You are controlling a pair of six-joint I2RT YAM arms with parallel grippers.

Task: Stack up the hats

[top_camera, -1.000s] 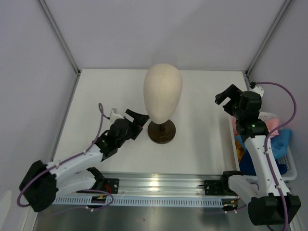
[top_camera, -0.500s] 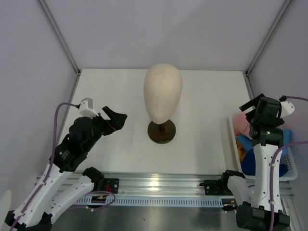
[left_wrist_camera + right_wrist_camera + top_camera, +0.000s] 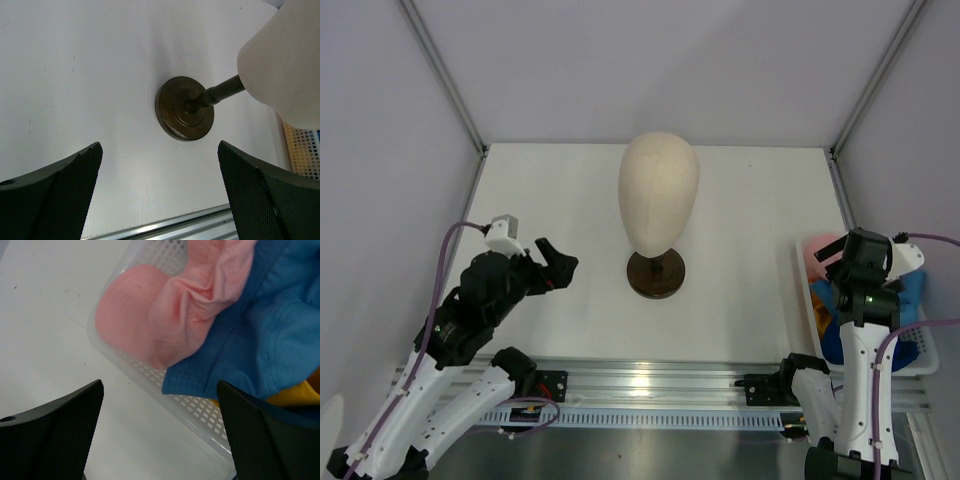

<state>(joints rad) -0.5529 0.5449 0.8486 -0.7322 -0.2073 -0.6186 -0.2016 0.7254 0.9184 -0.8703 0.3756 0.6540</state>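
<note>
Your left claw (image 3: pixel 556 264) is hanging released, its 2 mesh-padded fingers (image 3: pixel 55 195) standing wide apart with nothing between them. Ahead of it, on the white table (image 3: pixel 750 200), the dark brown round base (image 3: pixel 184 108) is carrying the cream egg-shaped head form (image 3: pixel 658 190), which is reaching out past the right finger.

Your right claw (image 3: pixel 160 440) is also gaping open and gripping nothing, hovering over the edge of the white perforated plastic basket (image 3: pixel 200 412). Directly ahead of its fingers, the soft pink fabric bucket hat (image 3: pixel 150 320) is lying crumpled in the basket. The light blue fabric bucket hat (image 3: pixel 270 335) is overlapping it toward the right finger, and a strip of the yellow-orange fabric hat (image 3: pixel 295 395) is peeking out beneath that. In the top view a darker blue patch (image 3: pixel 835 340) is showing in the basket, possibly the navy hat.
</note>
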